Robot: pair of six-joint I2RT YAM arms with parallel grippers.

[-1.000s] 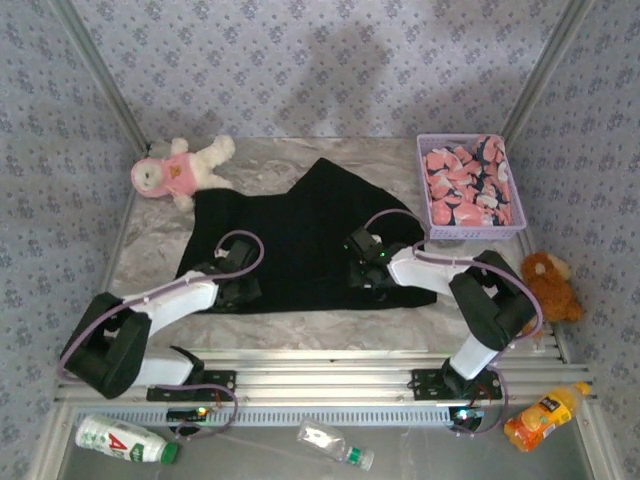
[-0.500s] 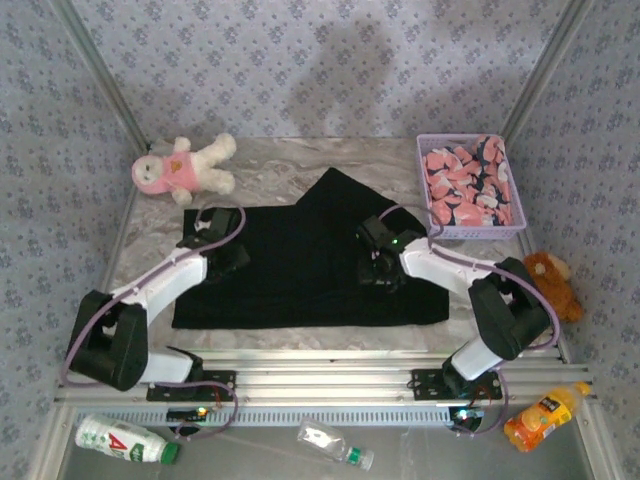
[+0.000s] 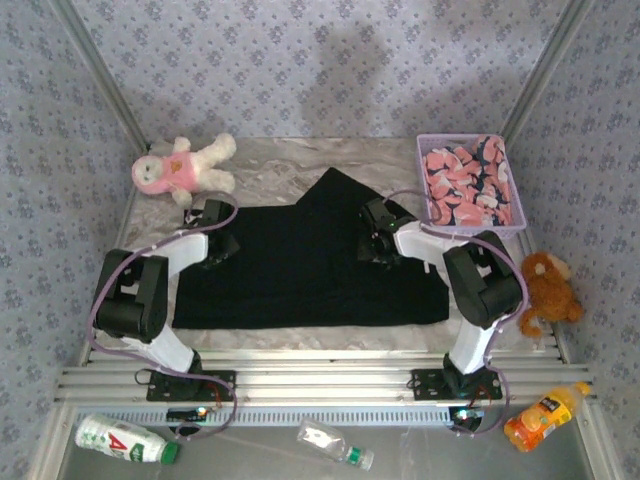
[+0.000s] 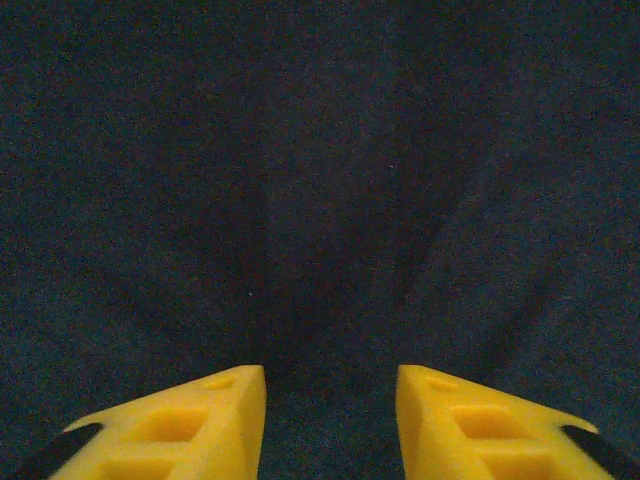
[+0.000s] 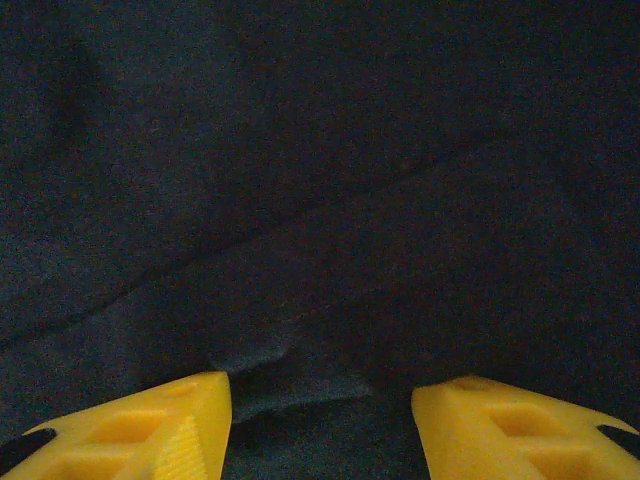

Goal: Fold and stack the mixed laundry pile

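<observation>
Cloth is lying flatter now: the black T-shirt (image 3: 310,275) is sitting mid-table as a folded rectangle. The left gripper (image 3: 215,240) and right gripper (image 3: 378,243) are hovering over it, jaws apart, letting go. The pink garment (image 3: 465,185) is waiting in the lavender basket (image 3: 424,185).

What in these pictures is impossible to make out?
Top view: fingertips of the left gripper and right gripper, lost against the black T-shirt.
Wrist views: the T-shirt's edges, cut off by the frame.
Top view: the pink garment's shape, bunched inside the basket.
</observation>
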